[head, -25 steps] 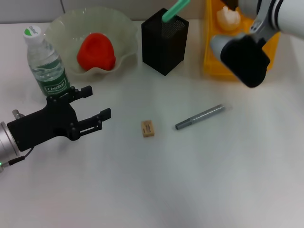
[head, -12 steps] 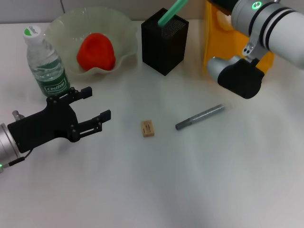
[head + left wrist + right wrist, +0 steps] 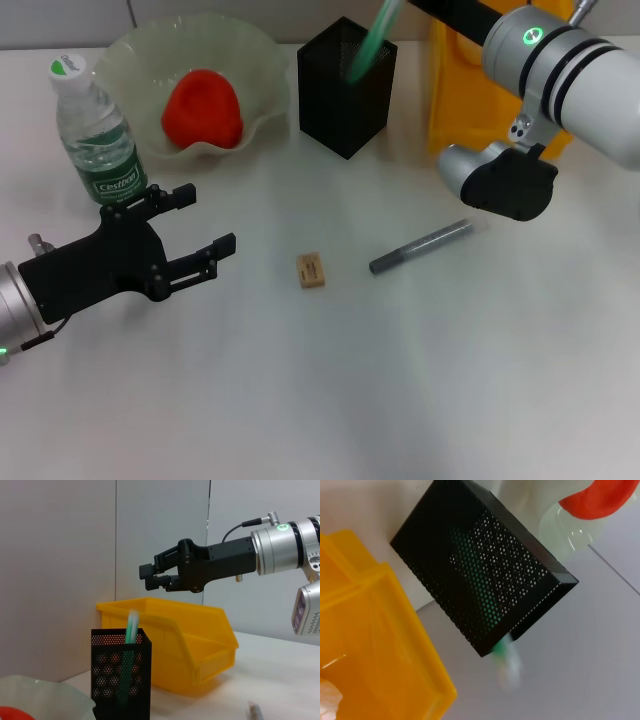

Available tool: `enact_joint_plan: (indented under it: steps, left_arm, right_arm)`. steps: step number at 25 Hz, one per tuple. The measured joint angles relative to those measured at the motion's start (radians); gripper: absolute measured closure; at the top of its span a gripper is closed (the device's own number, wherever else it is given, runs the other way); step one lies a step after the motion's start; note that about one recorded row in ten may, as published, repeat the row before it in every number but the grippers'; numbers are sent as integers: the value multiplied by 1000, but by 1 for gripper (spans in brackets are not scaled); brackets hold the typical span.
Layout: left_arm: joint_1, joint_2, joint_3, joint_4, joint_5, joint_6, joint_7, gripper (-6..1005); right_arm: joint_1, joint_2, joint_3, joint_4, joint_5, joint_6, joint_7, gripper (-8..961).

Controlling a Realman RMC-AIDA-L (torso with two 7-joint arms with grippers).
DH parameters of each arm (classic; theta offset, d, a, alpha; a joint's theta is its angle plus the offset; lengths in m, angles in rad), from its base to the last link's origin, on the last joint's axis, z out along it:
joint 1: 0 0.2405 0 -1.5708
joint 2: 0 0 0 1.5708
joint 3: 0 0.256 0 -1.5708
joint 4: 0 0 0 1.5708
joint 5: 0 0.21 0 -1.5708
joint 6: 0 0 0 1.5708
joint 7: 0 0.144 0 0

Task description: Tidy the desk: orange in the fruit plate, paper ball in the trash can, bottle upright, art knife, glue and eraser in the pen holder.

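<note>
A green glue stick [image 3: 372, 45] stands inside the black mesh pen holder [image 3: 347, 85], blurred in the left wrist view [image 3: 131, 630]. My right gripper [image 3: 150, 577] hovers above the holder and the yellow trash can [image 3: 200, 645], nearly shut and holding nothing. The tan eraser [image 3: 311, 271] and the grey art knife [image 3: 421, 246] lie on the desk. The orange [image 3: 203, 107] sits in the fruit plate [image 3: 130, 55]. The bottle [image 3: 95, 130] stands upright. A paper ball [image 3: 327, 700] rests in the trash can. My left gripper [image 3: 208, 215] is open beside the bottle.
The right arm [image 3: 560, 60] reaches over the trash can [image 3: 450, 100] at the back right. The white desk [image 3: 400, 380] stretches toward me in front of the eraser and knife.
The green glue stick went from tilted above the holder to standing down inside it. My right arm shifted toward me and left. The left arm stayed put.
</note>
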Motion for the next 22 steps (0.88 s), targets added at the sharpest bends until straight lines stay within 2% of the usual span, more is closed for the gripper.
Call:
enact_joint_plan:
  steps: [5, 8, 11, 12, 13, 14, 16, 17, 18, 21, 22]
  left_arm:
    - [1, 1, 0, 0, -1, 0, 1, 198]
    - [1, 2, 3, 0, -1, 0, 1, 198]
    - [0, 2, 7, -2, -1, 0, 7, 198]
    - [-1, 1, 9, -7, 2, 1, 11, 198]
    - [-1, 1, 9, -7, 2, 1, 11, 198]
    - [-4, 1, 10, -17, 4, 5, 13, 198]
    - [-5, 1, 10, -19, 4, 6, 13, 198]
    - [-6, 1, 11, -25, 6, 8, 13, 198]
    - [-6, 1, 11, -25, 6, 8, 13, 198]
    - [-7, 1, 13, -31, 7, 10, 13, 198]
    - [-6, 2, 14, -37, 8, 13, 13, 198]
  right_arm:
    - [5, 1, -15, 40, 2, 74, -1, 650]
    - [6, 1, -15, 47, 3, 99, -1, 545]
    - [-2, 2, -15, 62, 8, 178, 4, 439]
    - [-7, 2, -11, 70, 35, 243, 9, 436]
    - [-7, 2, -11, 70, 35, 243, 9, 433]
    - [-11, 2, -11, 71, 121, 316, 13, 431]
    - [-10, 2, -13, 69, 174, 350, 17, 425]
    - [-5, 2, -23, 62, 293, 427, 51, 422]
    - [-5, 2, -23, 62, 293, 427, 51, 422]
    - [-4, 2, -32, 43, 388, 496, 165, 422]
    - [-8, 2, -37, 32, 429, 527, 265, 422]
